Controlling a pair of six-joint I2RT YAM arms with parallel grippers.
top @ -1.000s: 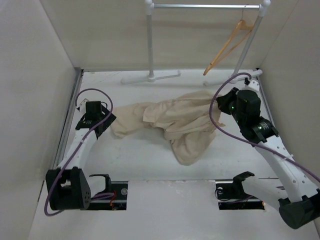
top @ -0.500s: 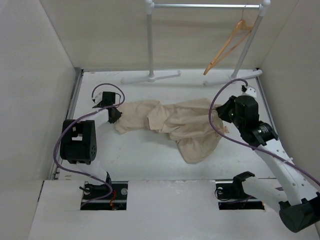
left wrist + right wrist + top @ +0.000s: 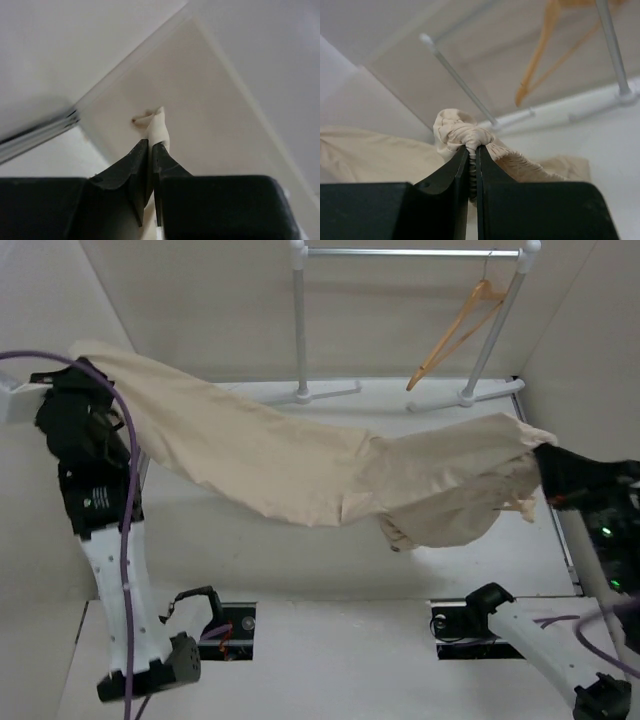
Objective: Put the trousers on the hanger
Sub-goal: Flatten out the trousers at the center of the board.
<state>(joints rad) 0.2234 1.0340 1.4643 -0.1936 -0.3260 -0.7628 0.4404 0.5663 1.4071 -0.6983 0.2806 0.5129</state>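
One hanger [image 3: 455, 328] on rail [image 3: 300, 330], beyond trousers [image 3: 290, 465]

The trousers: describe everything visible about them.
The trousers are beige, soft, wrinkled cloth that looks like cotton, stretched in the air as a long sagging band across the table. The left pincer is shut on a thin tip of cloth at the high left end; the right pincer is shut on a bunched, gathered edge at the lower right end. A loose fold droops right of the middle; whether it touches the table cannot be told.
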